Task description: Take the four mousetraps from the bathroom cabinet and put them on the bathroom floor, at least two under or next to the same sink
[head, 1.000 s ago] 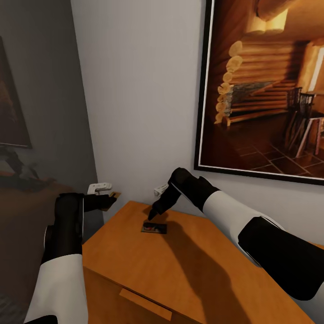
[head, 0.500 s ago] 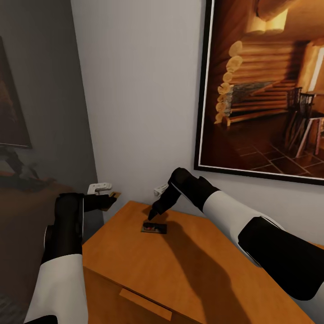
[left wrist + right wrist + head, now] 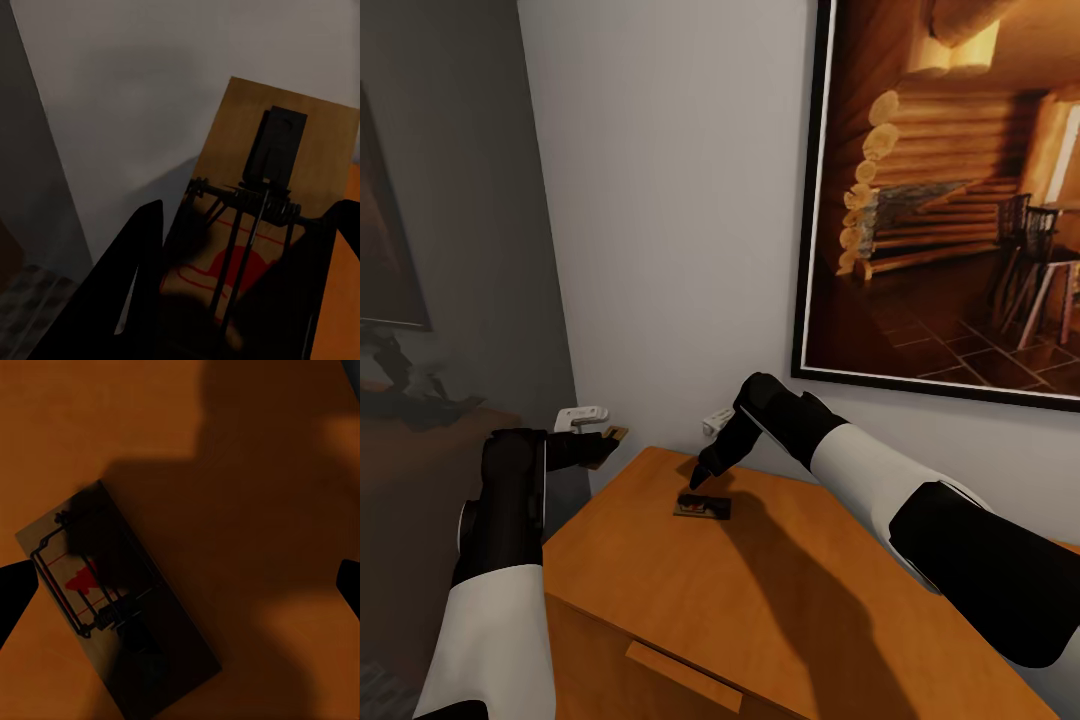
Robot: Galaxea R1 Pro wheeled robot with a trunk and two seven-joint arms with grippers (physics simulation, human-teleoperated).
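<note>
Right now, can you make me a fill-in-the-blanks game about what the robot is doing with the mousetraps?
1. The left gripper is shut on a ____.
2. A second mousetrap lies flat on top of the orange wooden ____.
3. The right gripper hovers just above that second mousetrap with its jaws wide ____.

Missing words: mousetrap; dresser; open.

Almost no change. The small flat wooden mousetrap [image 3: 702, 507] on the orange wooden dresser top [image 3: 760, 600] reads slightly browner and lighter than before, below the right end effector [image 3: 700, 483]. Arms and camera unmoved.
</note>
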